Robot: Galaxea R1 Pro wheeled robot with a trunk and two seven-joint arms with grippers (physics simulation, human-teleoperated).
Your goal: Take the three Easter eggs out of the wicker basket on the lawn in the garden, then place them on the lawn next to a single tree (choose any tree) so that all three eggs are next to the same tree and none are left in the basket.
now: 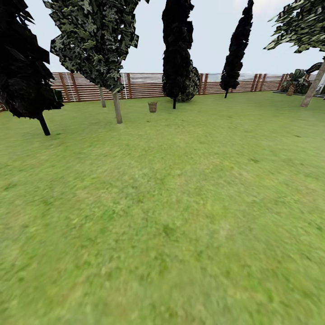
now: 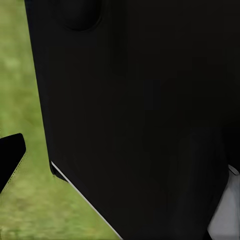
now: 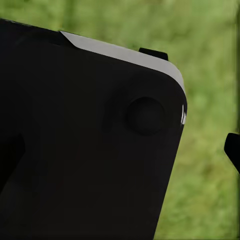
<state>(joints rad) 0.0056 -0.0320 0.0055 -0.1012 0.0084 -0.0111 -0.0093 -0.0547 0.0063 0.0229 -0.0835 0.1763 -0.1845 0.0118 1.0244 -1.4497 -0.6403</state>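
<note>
lawn (image 1: 171,225): bare grass up close
wicker basket (image 1: 152,106): far off, upper centre, right of pale-trunk tree (image 1: 117,107)
eggs: unseen; likely light, smooth; grip round middle
fingers: can't tell state

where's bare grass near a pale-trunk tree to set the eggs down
Bare lawn lies between the pale-trunked tree and the wicker basket, and all across the near foreground. It is tighter behind the trunk, where a second trunk and the fence close in.

Mottled green lawn (image 1: 180,216), brown basket (image 1: 152,107)
</note>
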